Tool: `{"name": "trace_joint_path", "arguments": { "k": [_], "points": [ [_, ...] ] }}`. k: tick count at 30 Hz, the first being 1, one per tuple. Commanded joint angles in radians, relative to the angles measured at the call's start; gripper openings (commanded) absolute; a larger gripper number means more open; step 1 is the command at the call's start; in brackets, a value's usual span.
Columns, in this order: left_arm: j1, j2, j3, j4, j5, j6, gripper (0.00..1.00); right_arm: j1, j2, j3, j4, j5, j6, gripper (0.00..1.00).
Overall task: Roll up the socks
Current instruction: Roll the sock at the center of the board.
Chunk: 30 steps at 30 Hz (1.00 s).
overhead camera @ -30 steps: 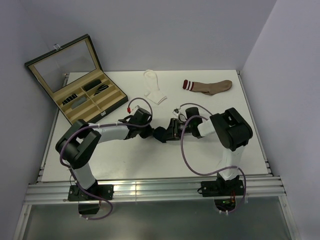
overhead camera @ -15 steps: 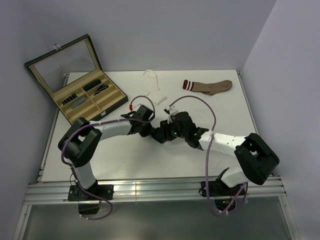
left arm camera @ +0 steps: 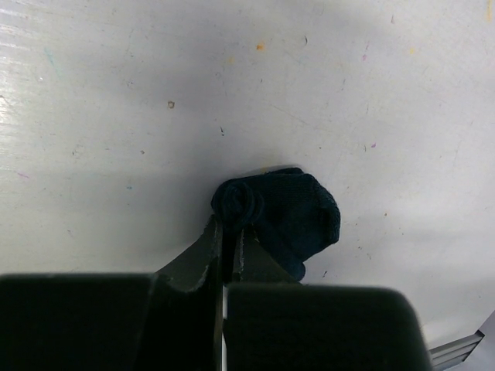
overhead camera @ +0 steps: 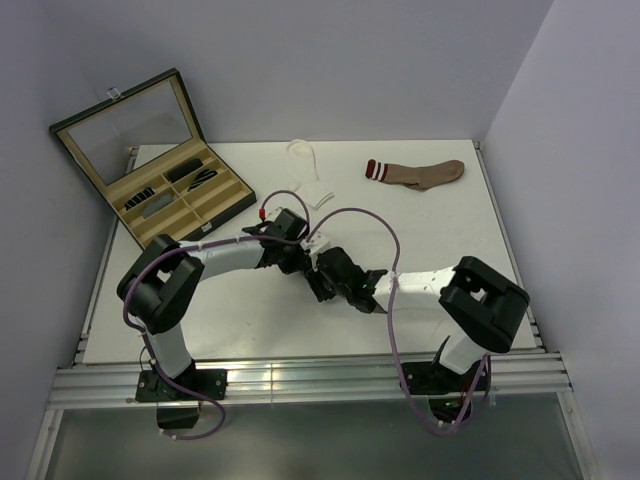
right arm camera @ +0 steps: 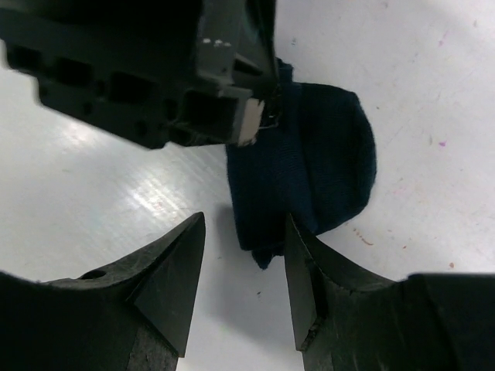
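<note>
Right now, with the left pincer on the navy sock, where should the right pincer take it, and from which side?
Probably the loose rounded flap of the navy sock, which lies flat, clear of the left pincer. That one is shut on the rolled end, so bring the open right pincer in from the opposite side, straddling the flap's edge.

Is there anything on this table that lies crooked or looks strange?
Nothing is spilled or broken. The open case at the far left corner sits crooked to the table edges. The white sock lies bent, not flat like the brown sock. The navy sock is a loose bundle pinched by the left gripper.
</note>
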Motion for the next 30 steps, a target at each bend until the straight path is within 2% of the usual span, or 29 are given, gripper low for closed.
{"name": "trace_joint_path", "arguments": {
  "k": [1, 6, 9, 11, 13, 14, 17, 18, 21, 23, 25, 26, 30],
  "points": [
    [-0.004, 0.02, 0.029, -0.037, 0.008, 0.021, 0.0, 0.012, 0.042, 0.054, 0.019, 0.076, -0.038, 0.52],
    [-0.005, 0.016, 0.029, -0.034, 0.011, 0.027, 0.01, 0.021, 0.114, 0.083, -0.015, 0.096, -0.032, 0.5],
    [-0.005, 0.008, 0.026, -0.03, 0.011, 0.031, 0.03, 0.021, 0.141, 0.097, -0.045, 0.12, -0.016, 0.4],
    [-0.005, -0.001, 0.024, -0.025, 0.011, 0.036, 0.05, 0.02, 0.145, 0.096, -0.058, 0.125, -0.006, 0.24],
    [-0.005, -0.01, 0.02, -0.017, 0.005, 0.042, 0.13, 0.014, 0.142, 0.09, -0.061, 0.094, 0.008, 0.05],
    [-0.004, -0.015, 0.017, -0.011, -0.001, 0.042, 0.16, -0.002, 0.138, 0.09, -0.065, 0.073, 0.014, 0.01],
    [-0.001, -0.042, -0.006, 0.006, -0.008, 0.038, 0.27, -0.042, 0.129, 0.087, -0.081, -0.045, 0.039, 0.0],
    [0.001, -0.05, -0.02, 0.018, -0.014, 0.033, 0.37, -0.071, 0.128, 0.085, -0.087, -0.085, 0.053, 0.0],
    [0.01, -0.091, -0.046, 0.038, -0.026, 0.022, 0.51, -0.132, 0.117, 0.091, -0.111, -0.24, 0.074, 0.0],
    [0.016, -0.107, -0.068, 0.052, -0.034, 0.011, 0.54, -0.166, 0.12, 0.093, -0.117, -0.355, 0.083, 0.0],
    [0.021, -0.13, -0.091, 0.072, -0.043, -0.007, 0.62, -0.209, 0.138, 0.1, -0.125, -0.454, 0.103, 0.0],
    [0.022, -0.138, -0.091, 0.078, -0.044, -0.012, 0.62, -0.223, 0.145, 0.1, -0.131, -0.487, 0.103, 0.0],
    [0.022, -0.187, -0.138, 0.102, -0.069, -0.039, 0.75, -0.289, 0.189, 0.134, -0.144, -0.666, 0.148, 0.0]
  ]
}}
